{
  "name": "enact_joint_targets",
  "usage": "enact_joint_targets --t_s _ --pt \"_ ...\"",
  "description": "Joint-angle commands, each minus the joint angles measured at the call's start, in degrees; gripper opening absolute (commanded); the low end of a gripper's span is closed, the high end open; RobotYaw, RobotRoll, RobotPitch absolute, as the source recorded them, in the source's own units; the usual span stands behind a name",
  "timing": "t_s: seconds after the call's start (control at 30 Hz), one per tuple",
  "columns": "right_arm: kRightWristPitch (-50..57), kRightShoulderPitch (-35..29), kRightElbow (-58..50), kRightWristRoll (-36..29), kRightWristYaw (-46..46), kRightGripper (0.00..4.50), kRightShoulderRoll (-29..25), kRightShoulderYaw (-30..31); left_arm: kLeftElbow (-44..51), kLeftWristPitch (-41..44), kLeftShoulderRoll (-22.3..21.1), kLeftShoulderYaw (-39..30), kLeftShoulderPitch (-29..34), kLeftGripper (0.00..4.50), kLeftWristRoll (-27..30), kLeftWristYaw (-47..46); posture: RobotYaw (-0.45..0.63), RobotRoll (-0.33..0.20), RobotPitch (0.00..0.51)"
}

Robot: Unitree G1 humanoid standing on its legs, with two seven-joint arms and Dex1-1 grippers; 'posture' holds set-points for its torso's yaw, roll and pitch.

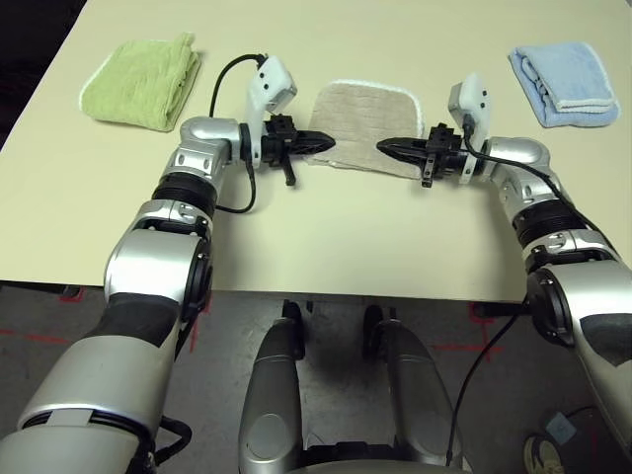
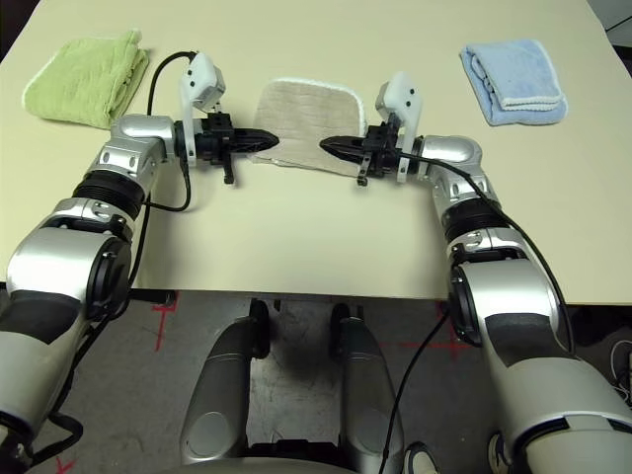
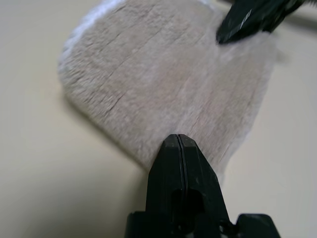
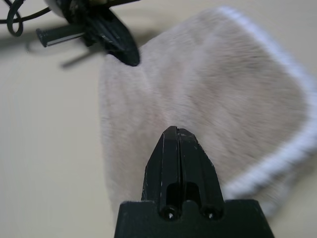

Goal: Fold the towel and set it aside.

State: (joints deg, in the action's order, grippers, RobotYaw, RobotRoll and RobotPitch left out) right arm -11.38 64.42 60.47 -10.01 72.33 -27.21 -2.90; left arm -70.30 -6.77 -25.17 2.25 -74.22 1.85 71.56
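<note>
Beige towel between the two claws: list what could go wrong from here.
1. Both the left claw and the right claw are shut with nothing held, at the near edge of the beige towel. If they move on this way they would likely push or bunch the cloth rather than grip it.
2. The towel already lies folded; a nudge could undo the fold.
3. The claws point at each other and could collide.

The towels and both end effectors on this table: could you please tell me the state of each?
beige towel: folded over, lying flat between the end effectors
green towel: folded, lying on the table
blue towel: folded, lying on the table
left end effector: shut, at the beige towel's near edge
right end effector: shut, at the beige towel's near edge
</note>
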Motion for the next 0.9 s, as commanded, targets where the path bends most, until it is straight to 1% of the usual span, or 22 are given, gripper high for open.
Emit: enact_joint_targets --t_s 0.03,0.2,0.27,0.37,0.43,0.5,0.57,0.67,0.9 --pt "0.94 1.36 0.14 -1.03 1.36 0.0 -2.03 -1.62 -0.29 -0.17 -0.67 -0.62 -2.13 0.05 -0.49 0.82 0.0 0.0 0.347" --pt "2.02 4.33 -0.24 -2.94 -0.55 0.0 -1.79 -4.26 0.13 0.66 -0.05 -3.96 -5.78 0.05 2.43 1.16 0.0 0.0 0.347" --pt "2.15 5.43 -0.04 -3.35 -2.66 0.0 -0.38 -4.96 0.05 1.1 1.38 -6.41 -7.99 0.05 4.44 0.17 0.0 0.0 0.349" --pt "0.95 6.3 1.04 -1.36 -7.83 0.0 2.29 -4.22 -0.55 1.73 4.03 -7.79 -9.74 0.05 4.89 -2.72 0.0 0.0 0.35" --pt "0.67 6.68 1.93 -0.4 -10.97 0.0 3.94 -3.89 -1.19 1.44 5.54 -7.63 -9.75 0.05 3.8 -5.65 0.0 0.0 0.351" --pt "-0.02 6.68 3.18 0.6 -13.34 0.0 5.48 -3.52 -2.02 1.26 7.75 -8.18 -9.2 0.05 3.16 -13.21 0.0 0.0 0.351" --pt "-0.46 6.93 4.78 1.47 -15.6 0.0 6.52 -3.45 -2.4 0.72 9.72 -8.4 -8.37 0.05 3.03 -17.01 -0.01 0.0 0.356" --pt "-0.94 7.03 6.07 2.67 -17.71 0.0 7.19 -3.17 -2.64 0.9 10.79 -8.26 -7.42 0.05 2.72 -19.01 -0.01 0.0 0.357" --pt "-0.81 6.39 6.56 3.65 -19.14 0.0 7.07 -3.11 -2.97 1.32 9.84 -7.47 -5.42 0.05 1.34 -18.58 -0.02 0.0 0.357"
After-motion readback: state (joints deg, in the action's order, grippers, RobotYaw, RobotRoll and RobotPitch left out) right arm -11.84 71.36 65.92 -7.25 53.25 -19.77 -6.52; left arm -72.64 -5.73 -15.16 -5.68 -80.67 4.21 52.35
